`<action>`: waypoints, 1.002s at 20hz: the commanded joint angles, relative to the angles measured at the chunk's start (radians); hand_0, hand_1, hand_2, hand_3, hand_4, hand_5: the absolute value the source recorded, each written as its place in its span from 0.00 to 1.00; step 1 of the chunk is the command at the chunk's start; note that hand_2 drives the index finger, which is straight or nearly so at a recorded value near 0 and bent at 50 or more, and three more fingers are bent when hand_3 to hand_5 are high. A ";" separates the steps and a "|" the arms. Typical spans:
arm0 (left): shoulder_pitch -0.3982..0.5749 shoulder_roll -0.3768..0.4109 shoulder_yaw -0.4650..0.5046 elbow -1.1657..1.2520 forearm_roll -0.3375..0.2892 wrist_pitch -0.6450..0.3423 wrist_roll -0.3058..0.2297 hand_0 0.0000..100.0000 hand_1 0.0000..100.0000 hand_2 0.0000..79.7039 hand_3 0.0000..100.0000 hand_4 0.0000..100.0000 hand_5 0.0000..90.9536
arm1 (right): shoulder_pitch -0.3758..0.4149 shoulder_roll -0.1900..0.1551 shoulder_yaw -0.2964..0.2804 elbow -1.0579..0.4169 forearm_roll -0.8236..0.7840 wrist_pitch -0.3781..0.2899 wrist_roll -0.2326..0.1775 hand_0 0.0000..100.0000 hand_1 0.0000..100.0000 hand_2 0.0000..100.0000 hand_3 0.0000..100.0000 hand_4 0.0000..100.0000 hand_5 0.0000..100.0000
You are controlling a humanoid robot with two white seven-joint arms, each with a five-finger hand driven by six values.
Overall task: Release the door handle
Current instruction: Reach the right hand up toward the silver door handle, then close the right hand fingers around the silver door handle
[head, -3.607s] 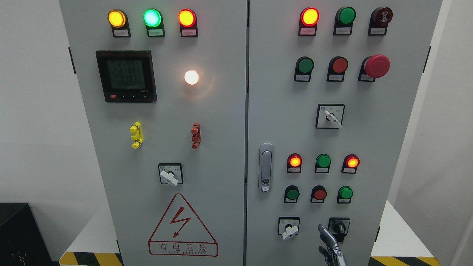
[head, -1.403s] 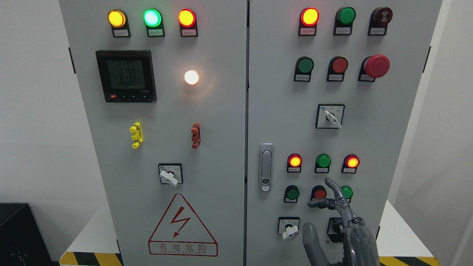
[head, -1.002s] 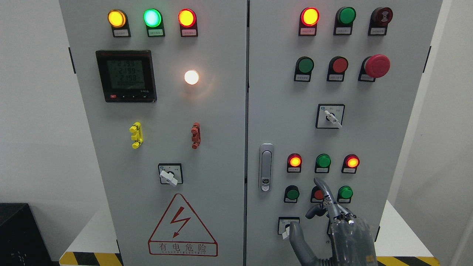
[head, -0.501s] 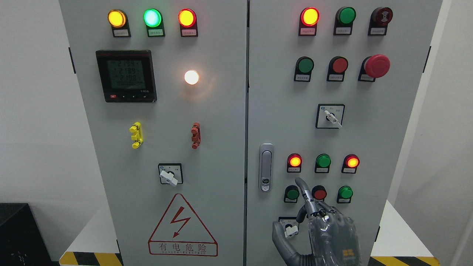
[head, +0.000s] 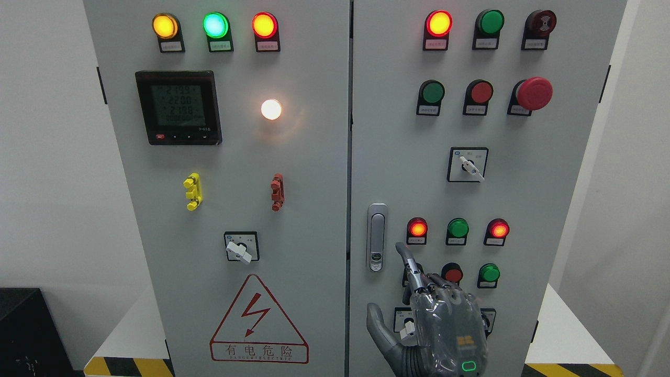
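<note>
The grey cabinet (head: 293, 209) is cropped top and bottom. The right hand (head: 439, 324) hides lower switches, forefinger extended, thumb spread, holding nothing, wrist cut off. The door handle (head: 377, 236) sits untouched just upper-left of the fingertip.

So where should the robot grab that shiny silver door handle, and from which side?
Probably by the long upright bar of the door handle, above the round lock at its bottom. The bar is slim and vertical in its recessed plate, so fingers likely hook best from the right, where the right hand already is, just below and beside it, one finger stretched up, not touching.
</note>
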 commanded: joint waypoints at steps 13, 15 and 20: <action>0.000 -0.001 0.000 0.000 0.000 0.001 0.000 0.00 0.00 0.05 0.11 0.00 0.00 | -0.027 0.002 0.073 0.145 0.022 0.066 -0.005 0.40 0.25 0.00 0.74 0.71 0.70; 0.000 0.000 0.000 0.000 0.000 0.001 0.000 0.00 0.00 0.05 0.11 0.00 0.00 | -0.027 0.002 0.070 0.153 0.019 0.074 -0.007 0.40 0.25 0.00 0.74 0.71 0.70; 0.000 -0.001 0.000 0.000 0.000 -0.001 0.000 0.00 0.00 0.06 0.11 0.00 0.00 | -0.037 0.002 0.067 0.158 0.019 0.076 -0.005 0.40 0.25 0.00 0.76 0.71 0.70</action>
